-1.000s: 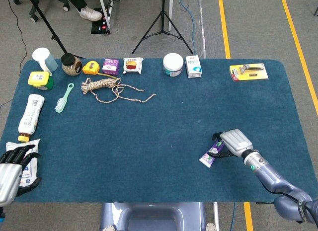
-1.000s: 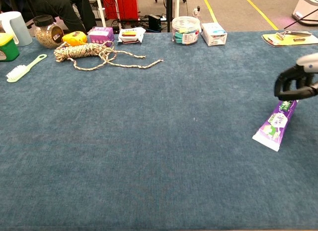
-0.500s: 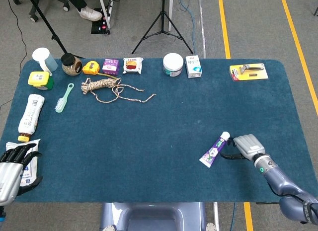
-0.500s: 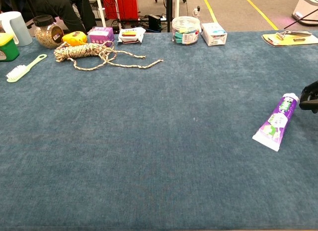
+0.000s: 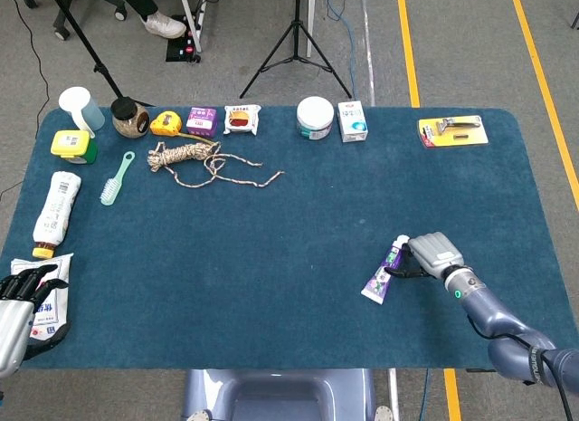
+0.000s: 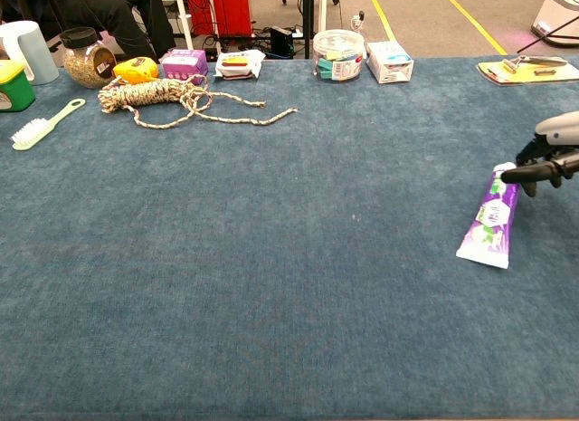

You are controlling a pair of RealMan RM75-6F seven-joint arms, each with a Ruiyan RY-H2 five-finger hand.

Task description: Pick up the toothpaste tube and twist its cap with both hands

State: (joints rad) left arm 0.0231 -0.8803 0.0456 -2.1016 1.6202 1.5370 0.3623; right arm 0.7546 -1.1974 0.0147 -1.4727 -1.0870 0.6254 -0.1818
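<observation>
Toothpaste tube [image 5: 384, 272] lies flat on the blue table [image 5: 271, 258], right-front area, cap end pointing away from me, crimped end toward the near edge. In chest view the tube [image 6: 489, 221] is angled a bit, cap [image 6: 503, 169] up by the hand.

My right hand [image 5: 427, 256] is at the cap end. Fingers [image 6: 536, 173] reach over the cap, dark tips just at or on it. Can't tell from either view whether they actually pinch the cap or only touch it. Tube body is on the cloth, not lifted.

My left hand [image 5: 20, 305] sits at the front-left corner of the table, well apart from the tube, fingers spread, nothing in it. It rests over a white packet [image 5: 56, 299]. Not seen in chest view.

Other items, all well apart from the tube: white bottle [image 5: 56, 209] on left edge, green brush [image 5: 115, 179], coiled rope [image 5: 194, 158], razor pack [image 5: 451, 129] at back right, white tub [image 5: 314, 117] and small box [image 5: 352, 120] at back centre.
</observation>
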